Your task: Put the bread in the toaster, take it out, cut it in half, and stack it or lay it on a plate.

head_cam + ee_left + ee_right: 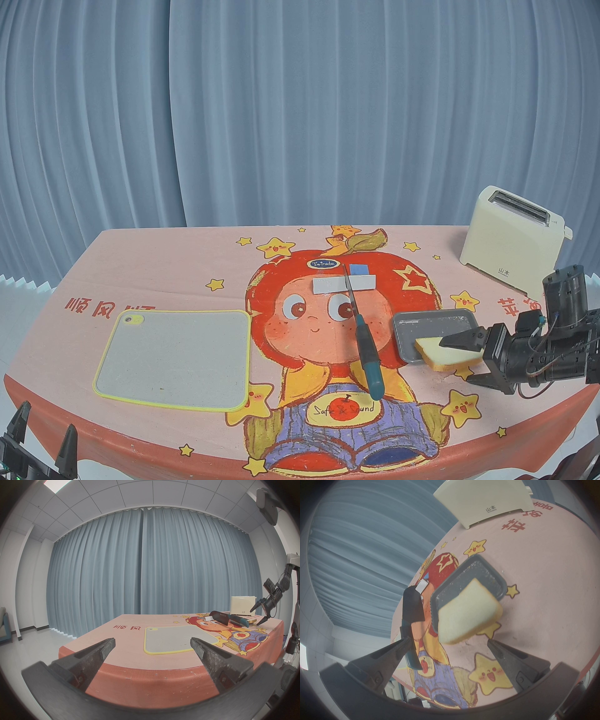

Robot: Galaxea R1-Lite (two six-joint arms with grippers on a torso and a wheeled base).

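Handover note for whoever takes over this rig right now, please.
Left tool: open, low by the table's near left corner.
Right tool: open at the bread, not gripping.
Bread lies tilted over the grey tray's near rim; toaster behind it; knife mid-table; cutting board on the left.
Done: none of the steps, judging by the whole slice.
Left: grasp, toast, cut in half, plate.

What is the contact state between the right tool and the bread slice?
Apart. The right wrist view shows tablecloth between the bread slice and both fingertips of the open right tool.
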